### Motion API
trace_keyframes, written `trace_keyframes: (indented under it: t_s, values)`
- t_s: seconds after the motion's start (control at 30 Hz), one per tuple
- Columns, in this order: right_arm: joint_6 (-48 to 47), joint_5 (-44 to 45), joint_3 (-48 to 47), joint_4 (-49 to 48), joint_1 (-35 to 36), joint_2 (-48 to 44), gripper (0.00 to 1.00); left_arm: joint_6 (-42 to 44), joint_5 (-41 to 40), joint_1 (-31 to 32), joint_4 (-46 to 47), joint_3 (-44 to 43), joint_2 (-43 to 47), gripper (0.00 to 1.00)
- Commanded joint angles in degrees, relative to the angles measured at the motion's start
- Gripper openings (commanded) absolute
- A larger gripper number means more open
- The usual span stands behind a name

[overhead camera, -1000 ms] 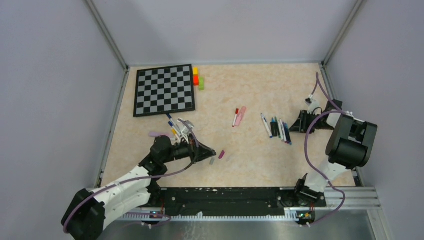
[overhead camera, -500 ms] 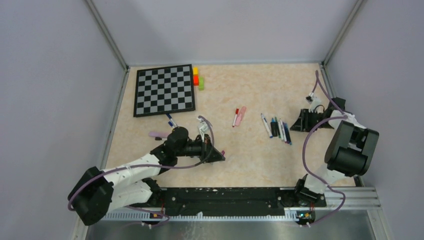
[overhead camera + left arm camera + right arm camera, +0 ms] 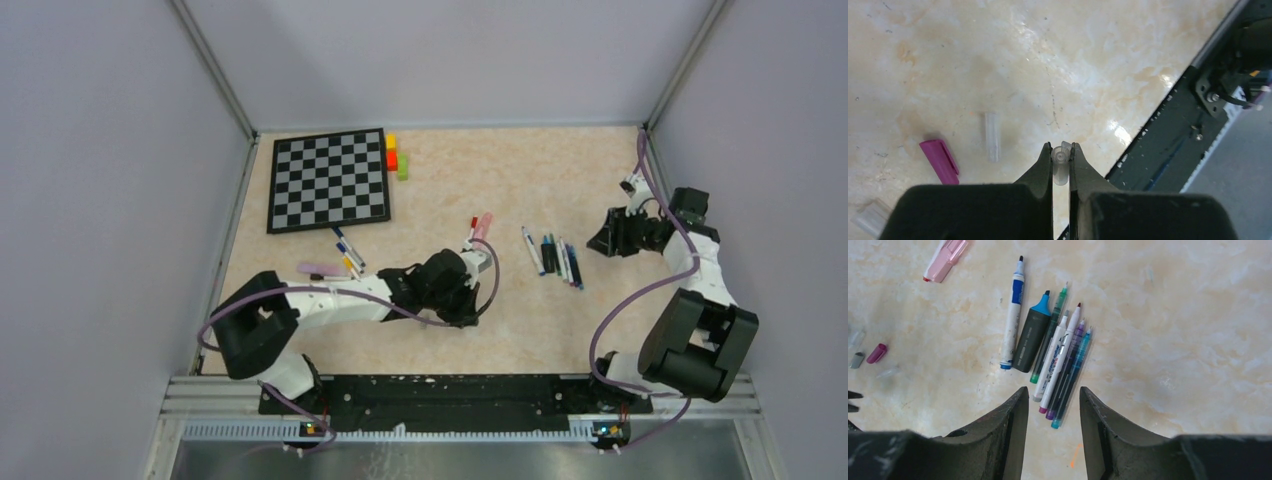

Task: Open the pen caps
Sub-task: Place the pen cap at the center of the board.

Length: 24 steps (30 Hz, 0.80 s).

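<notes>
My left gripper (image 3: 1061, 156) is shut on a small clear pen cap (image 3: 1061, 165), held above the table near its front edge; in the top view the left gripper (image 3: 466, 314) is at centre. Below it lie a magenta cap (image 3: 939, 161) and a clear cap (image 3: 992, 136). My right gripper (image 3: 1053, 401) is open and empty, hovering just short of a row of uncapped pens (image 3: 1058, 355); in the top view the right gripper (image 3: 603, 240) is right of those pens (image 3: 556, 258). A pink highlighter (image 3: 483, 228) lies further left.
A chessboard (image 3: 328, 180) lies at the back left with yellow, red and green blocks (image 3: 395, 155) beside it. More pens (image 3: 345, 250) and a pale purple one (image 3: 320, 269) lie below the board. The black base rail (image 3: 1168, 135) runs close to my left gripper.
The left arm has stretched out to the right, carrying the clear cap towards the table's middle. The right gripper's jaws have opened wider and its arm has straightened up.
</notes>
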State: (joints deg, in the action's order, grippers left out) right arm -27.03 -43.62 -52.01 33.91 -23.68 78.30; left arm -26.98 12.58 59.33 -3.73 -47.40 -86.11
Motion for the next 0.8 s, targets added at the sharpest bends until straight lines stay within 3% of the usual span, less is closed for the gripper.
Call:
trace_keyframes:
  t_s: [0.0, 0.37, 0.63, 0.77]
  values:
    - [-0.92, -3.55, 0.78, -0.14, -0.3, -2.66, 0.41, 1.44, -7.12, 1.83, -7.12, -7.48, -5.75, 0.01]
    - [-1.8, -6.9, 0.5, 1.26, -0.31, -5.01, 0.41, 2.93, -10.87, 2.76, -16.65, -20.29, -19.22, 0.18]
    - [-2.4, -7.87, 0.43, 1.9, -0.31, -5.65, 0.41, 3.34, -14.01, 2.75, -20.79, -23.82, -21.09, 0.36]
    - [-2.45, -8.14, 0.52, 1.94, -0.31, -6.03, 0.41, 3.6, -14.75, 2.78, -21.33, -24.45, -19.81, 0.38]
